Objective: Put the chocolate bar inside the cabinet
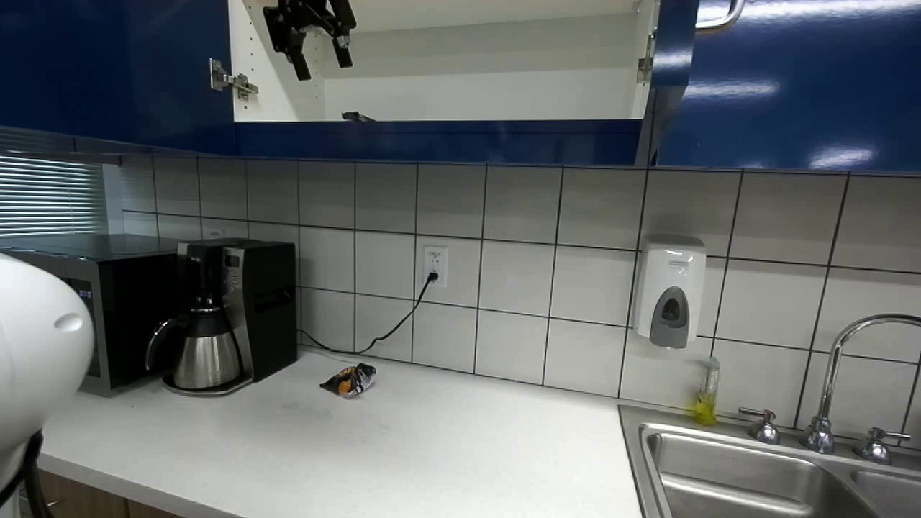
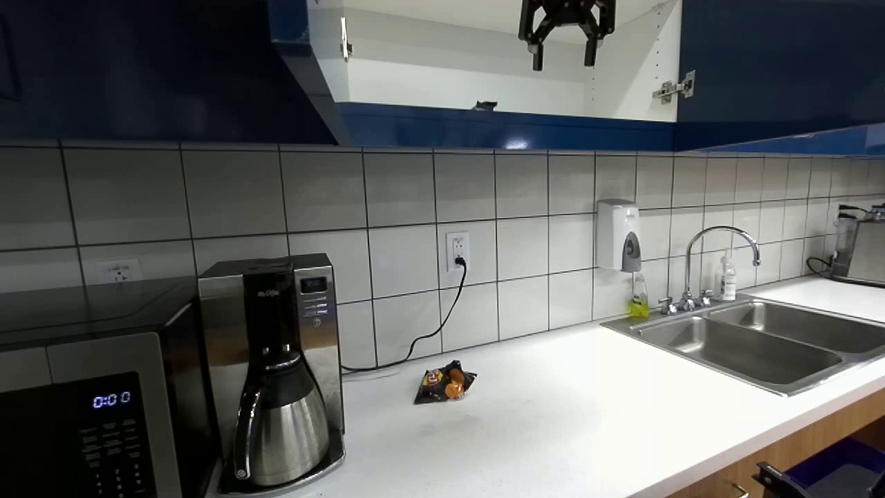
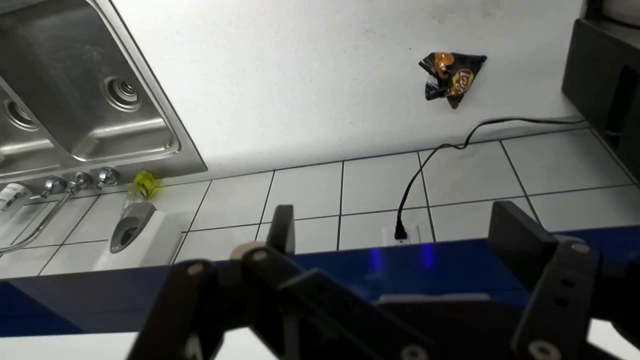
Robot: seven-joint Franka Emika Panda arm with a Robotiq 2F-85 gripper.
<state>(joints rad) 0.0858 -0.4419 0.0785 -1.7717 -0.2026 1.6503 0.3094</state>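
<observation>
Above the counter, the blue cabinet (image 1: 439, 139) has its doors swung open, showing a white interior. On its floor lies the chocolate bar (image 1: 357, 116), a small dark piece in both exterior views, partly hidden behind the front ledge. My gripper (image 2: 563, 66) points down at the cabinet opening, higher than the bar (image 2: 485, 106) and apart from it. In the wrist view the gripper (image 3: 394, 225) has its fingers wide open with nothing between them. The cabinet's blue ledge (image 3: 360, 267) runs across behind them; the bar does not show there.
An orange-and-black snack packet (image 2: 446, 382) lies on the white counter (image 2: 553, 415) below. Beside it stand a coffee machine (image 1: 270, 309) and a microwave (image 2: 83, 387). A soap dispenser (image 1: 670, 291) hangs above the sink (image 1: 734, 475). An open cabinet door (image 1: 108, 72) juts out near the arm.
</observation>
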